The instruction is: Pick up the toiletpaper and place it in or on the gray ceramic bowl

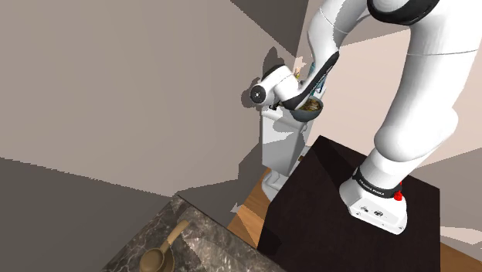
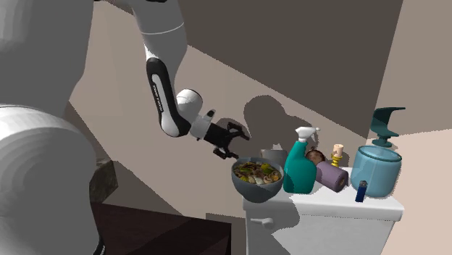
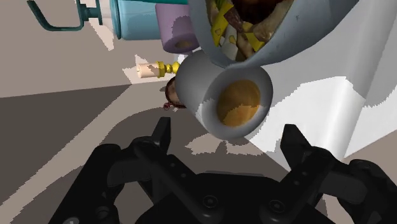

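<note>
In the second exterior view the white arm [image 2: 165,87] is reaching in from the 9 o'clock side, and its black gripper [image 2: 237,143] is hovering just off the bowl's rim at about 10 o'clock. In the wrist view the gripper [image 3: 226,132] is showing its 2 fingers standing wide apart and clasping nothing, so the pincer is open and empty.

Next to the right, the gray bowl [image 2: 257,190] is sitting at the near end of the white toilet tank [image 2: 340,206], already heaped with food-like bits. The toiletpaper [image 2: 272,153], drawn as a pale gray roll, is lying just behind the bowl at about its 1 o'clock. In the wrist view the toiletpaper [image 3: 222,95] is turning its brown core toward the camera, ahead of the open fingers and partly tucked behind the bowl [image 3: 205,32]. Whether the 2 are touching cannot be told.

Further right, a green spray bottle [image 2: 298,170], a purple roll [image 2: 332,176] and a teal jar [image 2: 375,170] are crowding the tank top.

By my reading, nothing of the task is finished yet. The approach is looking nearly complete, while closing on the roll, lifting it, and setting it onto the bowl's contents are all remaining.
</note>
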